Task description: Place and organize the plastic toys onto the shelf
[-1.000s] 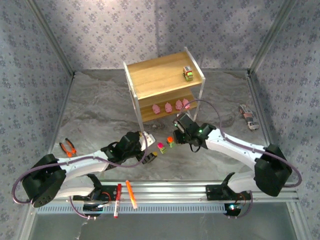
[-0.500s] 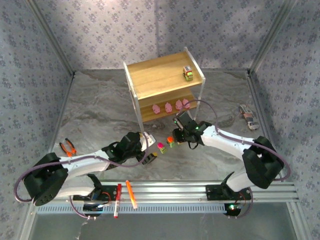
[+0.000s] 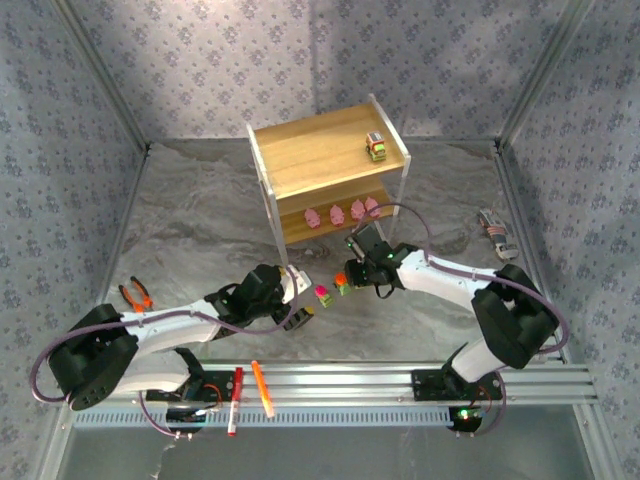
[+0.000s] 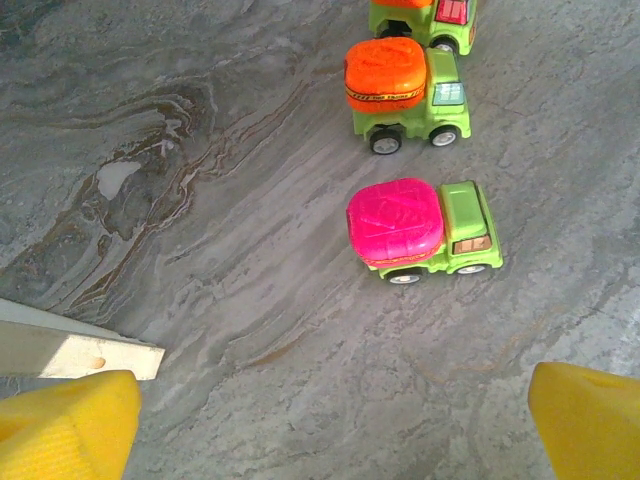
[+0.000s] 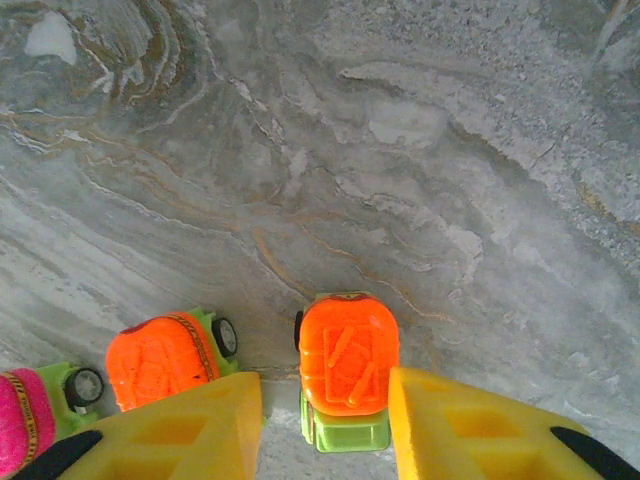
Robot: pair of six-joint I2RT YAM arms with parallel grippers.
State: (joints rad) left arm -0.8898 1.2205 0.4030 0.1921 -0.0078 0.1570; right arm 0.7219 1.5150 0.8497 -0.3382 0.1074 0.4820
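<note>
Yellow-fingered right pincer (image 5: 325, 395), arm stretched low before the shelf (image 3: 310, 160), narrowly straddles orange-red truck (image 5: 348, 352); grip unclear.

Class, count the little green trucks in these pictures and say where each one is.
4. The grey-topped truck stands on the shelf's top board. Three stand on the table: magenta-topped truck, middle orange truck, end orange truck between the right gripper's fingers.

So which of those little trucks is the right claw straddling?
The orange-topped truck between the right gripper's yellow fingers. The other orange truck sits just outside them, the magenta truck farther out.
</note>
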